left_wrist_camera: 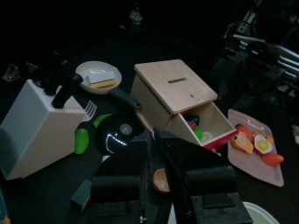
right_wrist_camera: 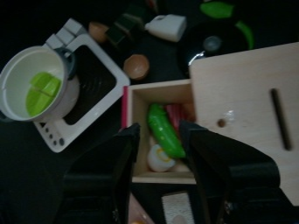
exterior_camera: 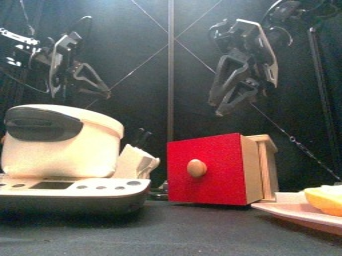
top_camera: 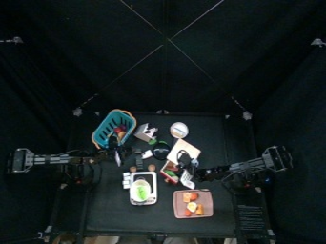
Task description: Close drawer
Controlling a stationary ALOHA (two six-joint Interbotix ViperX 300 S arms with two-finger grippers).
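Observation:
The drawer [left_wrist_camera: 176, 87] is a tan wooden box, and its red sliding part [left_wrist_camera: 218, 133] is pulled out. The front view shows the red front with its round knob [exterior_camera: 198, 168]. Inside lie a green vegetable [right_wrist_camera: 165, 131] and other small food pieces. My right gripper [right_wrist_camera: 160, 133] is open and hovers right above the open drawer compartment. My left gripper [left_wrist_camera: 158, 162] is half open and empty, a short way from the drawer's open end. In the top view the drawer [top_camera: 184, 152] stands mid-table between both arms.
A white toy stove with a green item [top_camera: 141, 188] in its pot and a pink tray with orange fruit [top_camera: 193, 203] lie at the table's front. The white pot stands left of the drawer. A white knife block [left_wrist_camera: 41, 118], a brown egg [right_wrist_camera: 138, 64] and small dishes are nearby.

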